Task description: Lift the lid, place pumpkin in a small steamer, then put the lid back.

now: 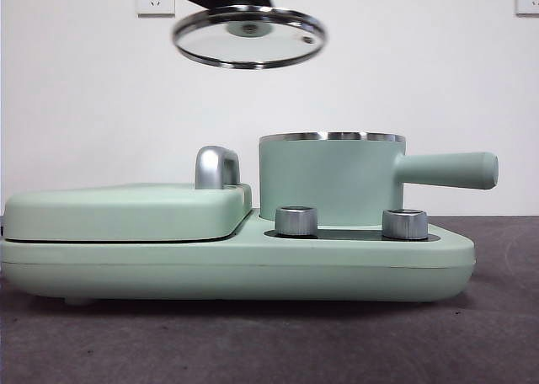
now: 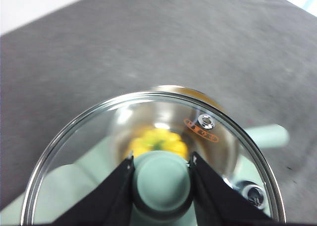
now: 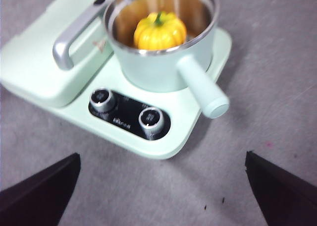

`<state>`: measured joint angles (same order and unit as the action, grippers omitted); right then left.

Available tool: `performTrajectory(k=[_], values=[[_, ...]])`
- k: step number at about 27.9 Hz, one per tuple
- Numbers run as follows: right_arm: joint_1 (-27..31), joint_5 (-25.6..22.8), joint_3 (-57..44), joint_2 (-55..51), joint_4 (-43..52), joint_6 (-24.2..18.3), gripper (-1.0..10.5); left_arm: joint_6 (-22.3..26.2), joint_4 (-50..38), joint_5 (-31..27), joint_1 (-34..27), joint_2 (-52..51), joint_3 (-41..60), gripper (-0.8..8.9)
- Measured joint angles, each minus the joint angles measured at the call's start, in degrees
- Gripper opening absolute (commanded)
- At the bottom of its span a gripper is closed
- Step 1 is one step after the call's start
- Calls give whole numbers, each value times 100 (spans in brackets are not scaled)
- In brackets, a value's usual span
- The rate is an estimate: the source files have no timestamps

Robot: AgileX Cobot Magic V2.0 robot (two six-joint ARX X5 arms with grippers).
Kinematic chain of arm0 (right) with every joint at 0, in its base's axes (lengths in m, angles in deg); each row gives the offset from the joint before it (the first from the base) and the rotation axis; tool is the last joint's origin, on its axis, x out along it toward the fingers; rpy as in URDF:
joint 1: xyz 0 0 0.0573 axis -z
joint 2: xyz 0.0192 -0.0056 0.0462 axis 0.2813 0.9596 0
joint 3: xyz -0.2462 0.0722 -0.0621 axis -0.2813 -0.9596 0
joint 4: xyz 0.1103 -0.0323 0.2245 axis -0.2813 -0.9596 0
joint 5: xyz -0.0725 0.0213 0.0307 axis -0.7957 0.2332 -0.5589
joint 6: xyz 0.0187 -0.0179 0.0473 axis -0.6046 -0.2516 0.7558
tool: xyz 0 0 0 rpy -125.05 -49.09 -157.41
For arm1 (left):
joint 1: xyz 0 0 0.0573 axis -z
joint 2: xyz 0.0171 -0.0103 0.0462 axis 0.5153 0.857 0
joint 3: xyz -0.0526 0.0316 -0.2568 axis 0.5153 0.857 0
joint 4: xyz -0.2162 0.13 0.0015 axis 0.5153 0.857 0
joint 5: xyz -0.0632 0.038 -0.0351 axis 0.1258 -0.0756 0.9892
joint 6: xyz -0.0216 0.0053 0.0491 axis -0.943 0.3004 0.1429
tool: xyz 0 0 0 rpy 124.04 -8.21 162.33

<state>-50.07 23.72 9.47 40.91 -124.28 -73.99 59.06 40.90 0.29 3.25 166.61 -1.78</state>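
Above the small steamer [image 1: 330,180], the left gripper [image 2: 161,179] holds the lid [image 1: 249,36] aloft, jaws clamped on its knob. Inside the steamer sits the pumpkin [image 3: 159,31]. Right gripper [image 3: 163,186] waits nearer, jaws spread wide.

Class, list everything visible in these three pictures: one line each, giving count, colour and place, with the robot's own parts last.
lid: one, clear glass with steel rim, held in the air above the pot
pumpkin: one, yellow-orange, inside the small steamer
small steamer: one, mint-green, on the base unit
base unit: one, mint-green, on the table
knobs: two, silver, on the base unit's front
flat cover: one, mint-green, steel handle
left gripper: black, shut on the lid's knob
right gripper: black, open, above the table
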Motion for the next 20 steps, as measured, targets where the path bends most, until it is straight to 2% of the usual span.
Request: performTrajectory(k=[9,12,20], values=[[0,-164,-44,-664,4,293,536,57,-809,24,269,79,492,17],[0,-164,-44,-726,-13,402,536,70,-988,192,330,295,496,16],[0,-98,-48,-732,-114,527,536,98,-1843,188,376,986,525,16]])
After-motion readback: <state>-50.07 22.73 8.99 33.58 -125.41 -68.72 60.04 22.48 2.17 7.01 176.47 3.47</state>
